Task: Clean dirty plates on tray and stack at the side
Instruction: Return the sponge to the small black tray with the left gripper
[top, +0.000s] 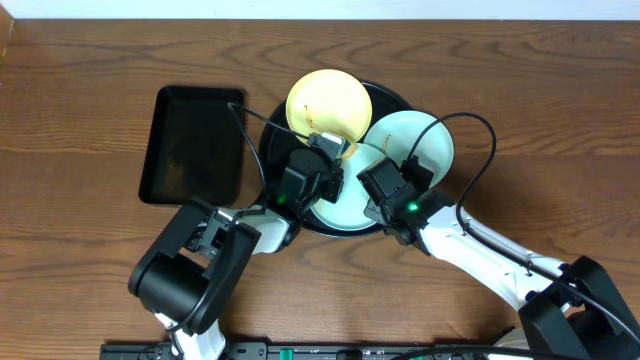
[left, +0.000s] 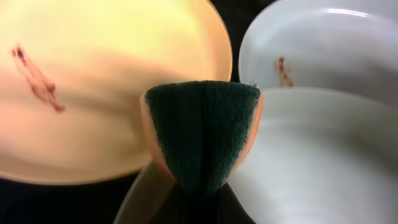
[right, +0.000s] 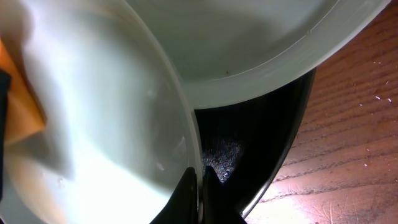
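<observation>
A pale strip (top: 400, 8) runs behind the dark wood-grain table (top: 80, 60).

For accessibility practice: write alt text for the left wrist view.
A folded green sponge, pinched in the left gripper, sits centre. Behind it, a yellow plate with a reddish smear lies left; a near pale plate and a far smeared plate lie right.

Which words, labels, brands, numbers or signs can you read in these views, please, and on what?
None can be read in any view.
The yellow plate, the nearer mint plate, the round tray, the rectangular tray and the sponge bear no lettering; the red-brown marks are smudges.
</observation>
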